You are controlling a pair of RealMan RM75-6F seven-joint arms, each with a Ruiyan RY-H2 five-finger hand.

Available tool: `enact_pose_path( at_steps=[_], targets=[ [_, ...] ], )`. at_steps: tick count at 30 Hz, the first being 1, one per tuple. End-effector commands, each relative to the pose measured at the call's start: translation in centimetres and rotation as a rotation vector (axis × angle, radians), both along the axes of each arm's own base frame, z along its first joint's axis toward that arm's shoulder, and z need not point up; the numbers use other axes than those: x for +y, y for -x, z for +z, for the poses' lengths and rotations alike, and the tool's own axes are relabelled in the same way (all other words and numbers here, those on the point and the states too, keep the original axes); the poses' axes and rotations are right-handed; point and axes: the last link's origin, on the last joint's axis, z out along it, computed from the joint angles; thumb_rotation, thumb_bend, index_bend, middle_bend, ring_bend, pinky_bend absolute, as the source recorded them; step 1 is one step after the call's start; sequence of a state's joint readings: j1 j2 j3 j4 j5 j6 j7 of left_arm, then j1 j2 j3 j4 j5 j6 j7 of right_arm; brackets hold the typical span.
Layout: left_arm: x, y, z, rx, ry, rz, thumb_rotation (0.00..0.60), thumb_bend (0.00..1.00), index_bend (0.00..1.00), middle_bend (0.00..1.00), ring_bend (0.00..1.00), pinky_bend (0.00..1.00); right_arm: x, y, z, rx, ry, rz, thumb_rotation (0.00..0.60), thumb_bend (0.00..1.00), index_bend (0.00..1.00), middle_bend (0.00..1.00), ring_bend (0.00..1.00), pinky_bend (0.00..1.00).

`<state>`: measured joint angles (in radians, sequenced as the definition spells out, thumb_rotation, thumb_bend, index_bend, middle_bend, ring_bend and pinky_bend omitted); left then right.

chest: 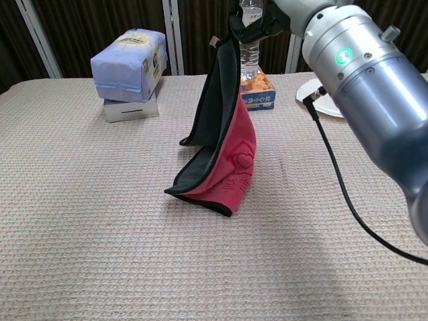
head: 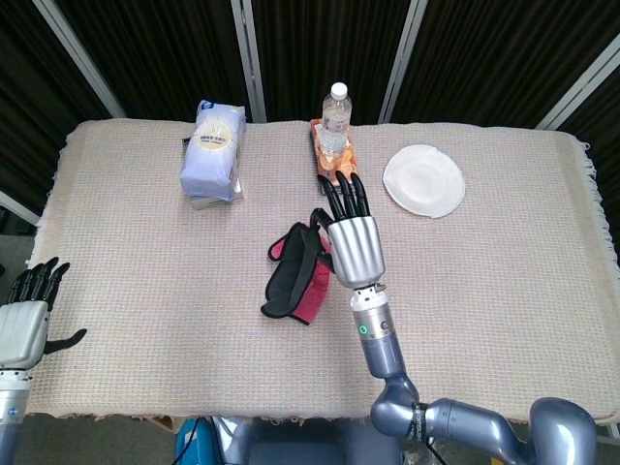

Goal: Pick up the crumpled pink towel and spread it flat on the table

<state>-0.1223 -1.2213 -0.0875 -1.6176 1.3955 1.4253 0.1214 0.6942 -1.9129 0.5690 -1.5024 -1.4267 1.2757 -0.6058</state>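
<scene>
The pink towel point(head: 308, 291) with a black inner face hangs in a tall fold, its lower end still on the table near the middle. In the chest view the towel point(chest: 234, 144) stretches from the cloth up to the top of the frame. My right hand point(head: 350, 237) pinches its upper corner, well above the table; in the chest view only part of that hand point(chest: 271, 15) shows, with the thumb and part of a finger gripping the towel at the top of the frame. My left hand point(head: 26, 325) hovers at the table's front left corner, fingers apart, holding nothing.
A woven beige cloth point(head: 504, 291) covers the table. At the back stand a lavender packet on a box point(head: 213, 150), a water bottle point(head: 336, 116) on an orange box point(head: 337, 172), and a white plate point(head: 423, 180). My right forearm's cable point(chest: 348, 207) hangs over the right side.
</scene>
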Motion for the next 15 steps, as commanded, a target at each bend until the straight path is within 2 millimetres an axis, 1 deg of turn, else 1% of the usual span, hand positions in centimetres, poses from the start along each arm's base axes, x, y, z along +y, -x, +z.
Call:
enact_pose_path(
  at_steps=[1,5,7,15],
  targets=[
    [0.8,-0.8,-0.3,-0.021,0.002,-0.012,0.6,0.03,0.0,0.0,0.0,0.0,-0.5,-0.6,0.5,0.014,0.004,0.01,0.6,0.47,0.58,0.17,0.01,0.0],
    [2.4,-2.3,-0.8,-0.024,0.007,-0.052,0.6,0.03,0.0,0.0,0.0,0.0,-1.2,-1.3,1.1,0.034,0.012,0.024,0.6,0.47,0.58,0.17,0.01,0.0],
    [3.2,-3.2,-1.1,-0.027,0.01,-0.072,0.6,0.03,0.0,0.0,0.0,0.0,-1.9,-1.8,1.6,0.048,0.021,0.026,0.6,0.47,0.58,0.17,0.01,0.0],
    [4.8,-5.4,-2.8,-0.033,0.039,-0.096,0.6,0.03,0.0,0.0,0.0,0.0,-4.7,-3.0,4.0,0.051,0.06,0.013,0.6,0.47,0.58,0.17,0.01,0.0]
  ],
)
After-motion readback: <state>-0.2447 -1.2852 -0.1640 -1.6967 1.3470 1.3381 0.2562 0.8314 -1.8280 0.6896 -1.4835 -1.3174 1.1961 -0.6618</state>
